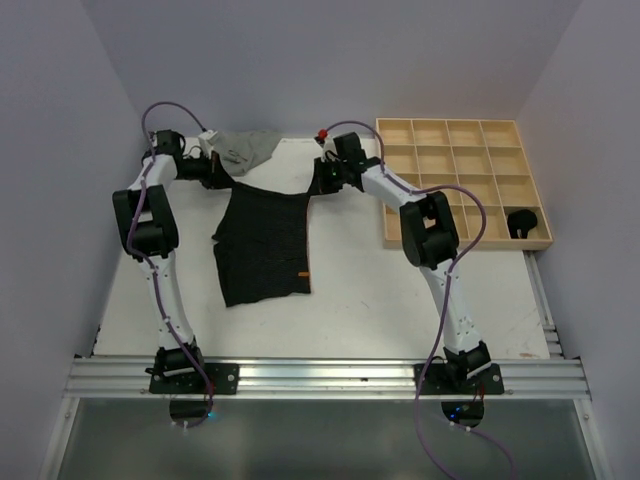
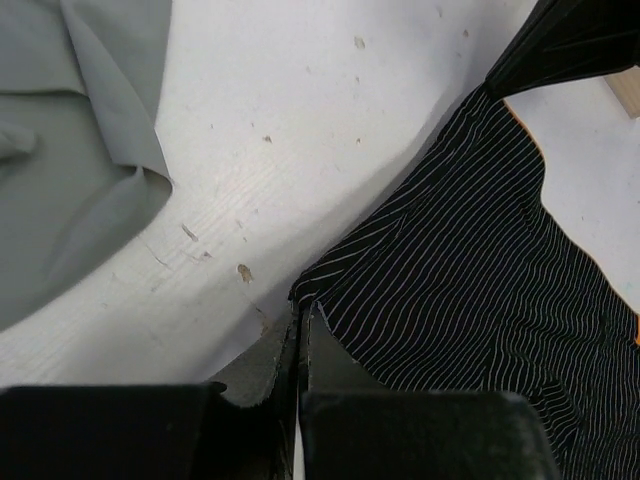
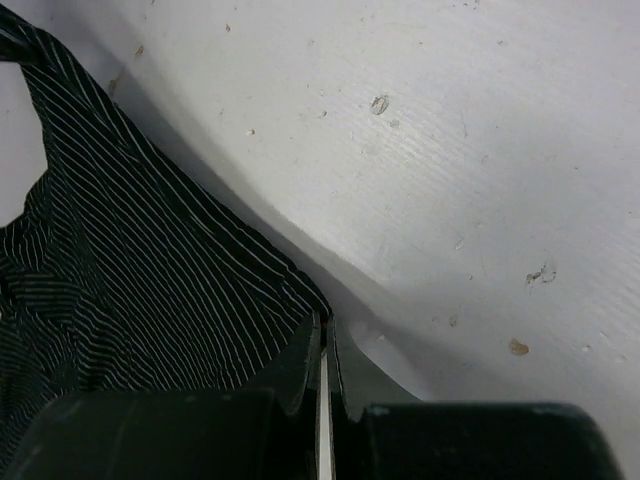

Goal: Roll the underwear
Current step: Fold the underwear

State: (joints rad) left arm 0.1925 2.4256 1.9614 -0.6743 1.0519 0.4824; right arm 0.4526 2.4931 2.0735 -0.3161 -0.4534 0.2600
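Note:
A black pinstriped pair of underwear point(image 1: 262, 245) hangs spread between my two grippers above the white table, its lower edge near the table's middle. My left gripper point(image 1: 228, 182) is shut on its top left corner; in the left wrist view the fingertips point(image 2: 300, 322) pinch the striped cloth point(image 2: 470, 270). My right gripper point(image 1: 316, 184) is shut on the top right corner; in the right wrist view the fingertips point(image 3: 326, 325) pinch the cloth point(image 3: 130, 270). A plain grey pair point(image 1: 245, 148) lies crumpled at the far edge behind the left gripper and shows in the left wrist view point(image 2: 70, 150).
A wooden grid tray point(image 1: 462, 180) stands at the back right, with a rolled black item point(image 1: 522, 222) in its near right compartment. The white table point(image 1: 380, 290) ends at a metal rail at the near edge.

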